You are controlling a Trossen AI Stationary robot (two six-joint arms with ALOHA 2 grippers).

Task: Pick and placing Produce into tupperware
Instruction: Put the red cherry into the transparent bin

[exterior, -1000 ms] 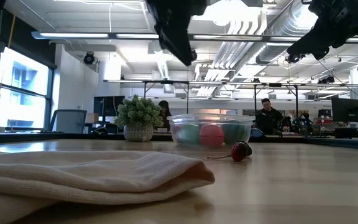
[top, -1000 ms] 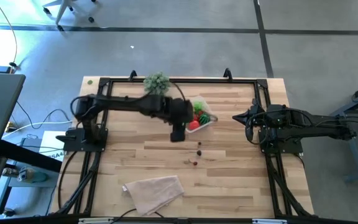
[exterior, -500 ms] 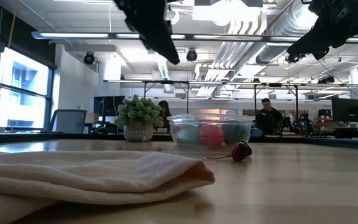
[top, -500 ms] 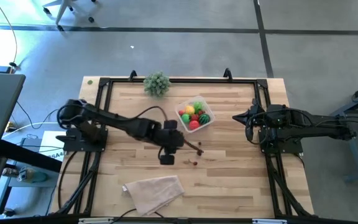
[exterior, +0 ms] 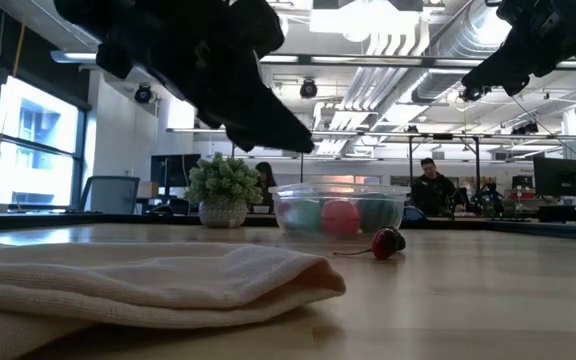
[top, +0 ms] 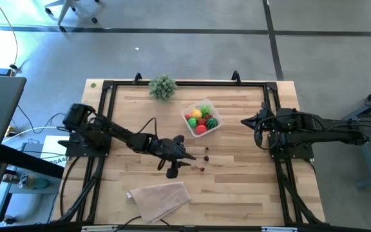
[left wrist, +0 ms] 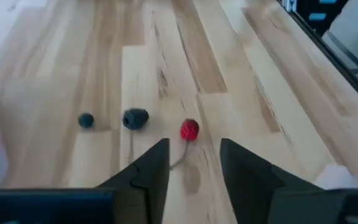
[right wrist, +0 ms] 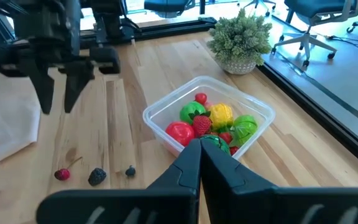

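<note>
The clear tupperware (top: 201, 120) holds several red, green and yellow toy produce pieces (right wrist: 207, 121). Three loose pieces lie on the wood in front of it: a red cherry with a stem (left wrist: 189, 129), a dark berry (left wrist: 135, 118) and a tiny dark-blue ball (left wrist: 86, 120). My left gripper (left wrist: 191, 155) is open and empty, low over the table, with the cherry just ahead of its fingertips; it also shows in the high view (top: 187, 159). My right gripper (right wrist: 199, 155) is shut and empty, held high at the table's right side (top: 247, 121).
A beige cloth (top: 160, 196) lies crumpled near the table's front edge. A bushy green plant ball (top: 162, 86) stands at the far edge. A black frame (top: 185, 82) runs around the tabletop. Bare wood lies to the right of the loose pieces.
My left gripper has gone from beside the tupperware toward the table's near edge and down, and now hangs low over the wood just left of the loose pieces. The tupperware and the loose pieces have stayed where they were.
</note>
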